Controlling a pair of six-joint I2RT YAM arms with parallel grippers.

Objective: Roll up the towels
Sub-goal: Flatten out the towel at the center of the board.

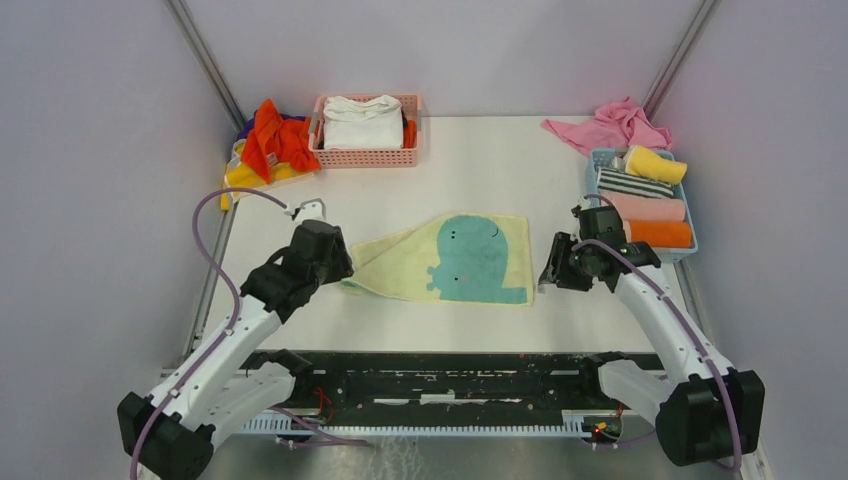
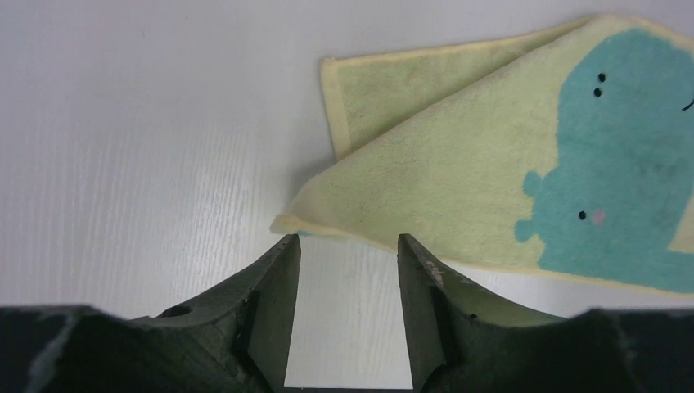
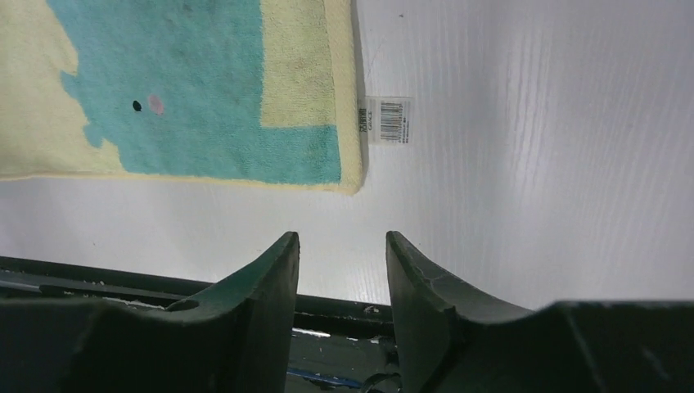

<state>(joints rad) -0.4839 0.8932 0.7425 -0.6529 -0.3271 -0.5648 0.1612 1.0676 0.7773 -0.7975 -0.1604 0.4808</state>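
Top view. Towel (image 1: 455, 258) lies open on the bench (image 1: 480, 160), mid-way between the arms, teal figure up. Its left side is doubled over on a diagonal and comes to a point. Left gripper (image 1: 340, 262) sits at that point; right gripper (image 1: 553, 268) is just off the right edge. Blue basket (image 1: 690, 250) at right holds rolled towels (image 1: 655, 165). Pink basket (image 1: 365, 155) and a loose cloth pile (image 1: 270, 140) sit at the back left.

Left wrist. Left gripper (image 2: 348, 246): jaws apart, nothing between them. The folded point of the towel (image 2: 458, 188) is just beyond the tips, not touching as far as I can tell.

Right wrist. Right gripper (image 3: 342, 241): jaws apart, empty, over bare bench. The towel (image 3: 188, 82) corner lies ahead and to the left, with the label (image 3: 385, 120) sticking out at the edge.

Risks, my judgement:
- The diagonal fold gives uneven thickness, so a roll begun here would likely come out tapered or skewed.
- A pinch at the point may take only the top layer, and the lower layer would then drag.
- The bench looks smooth, so the cloth may slide instead of curling.
- If the arms move out of step, the roll twists.
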